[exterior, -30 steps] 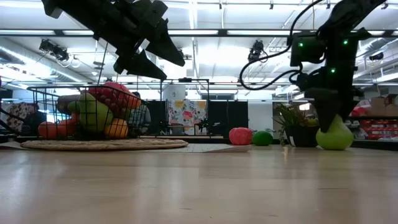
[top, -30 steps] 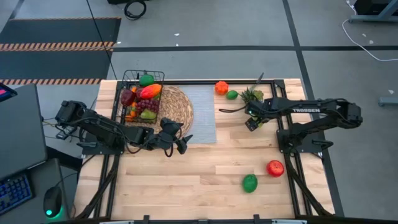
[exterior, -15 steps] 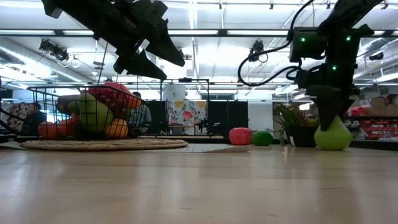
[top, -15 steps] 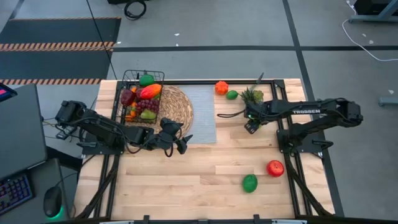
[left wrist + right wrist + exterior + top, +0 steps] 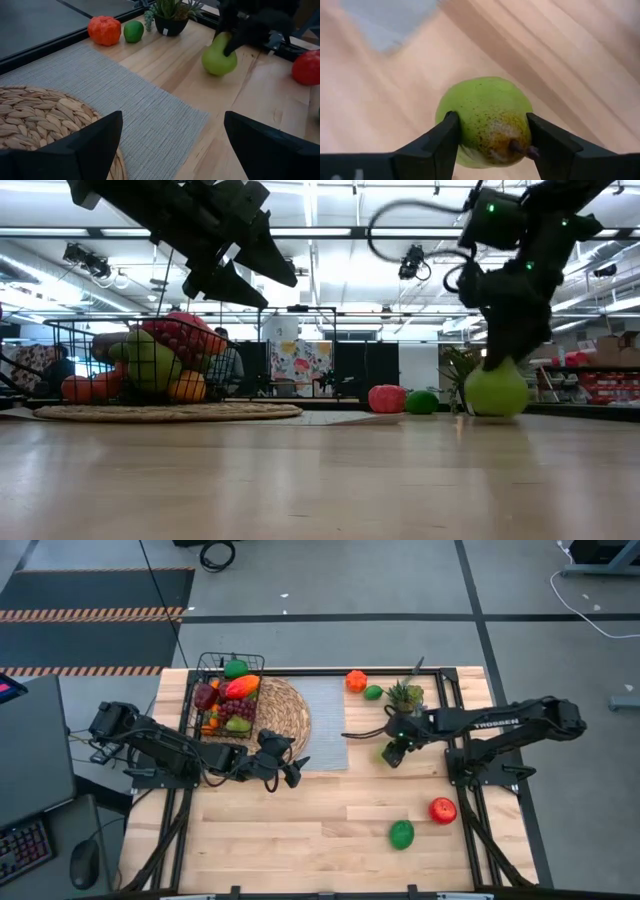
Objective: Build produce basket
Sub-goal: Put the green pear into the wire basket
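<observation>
The right gripper is clamped on a green pear, one finger on each flank with the stem end facing the wrist camera; in the high view it sits right of centre, just past the edge of the grey placemat and below the potted plant. In the low view the pear hangs low, at or just above the table — I cannot tell which. So the step in hand looks like carrying the pear to the basket, which stands at the upper left of the high view on the round woven mat, already heaped with produce. The next move calls for a traverse left to the placemat's edge and a handover to the left gripper. The left gripper waits at the mat's lower edge, fingers spread wide and empty. An orange pumpkin and lime lie at upper centre; a red apple and a green fruit lie at lower right. The right arm's link reads "TROSSEN" — no other writing is legible.
</observation>
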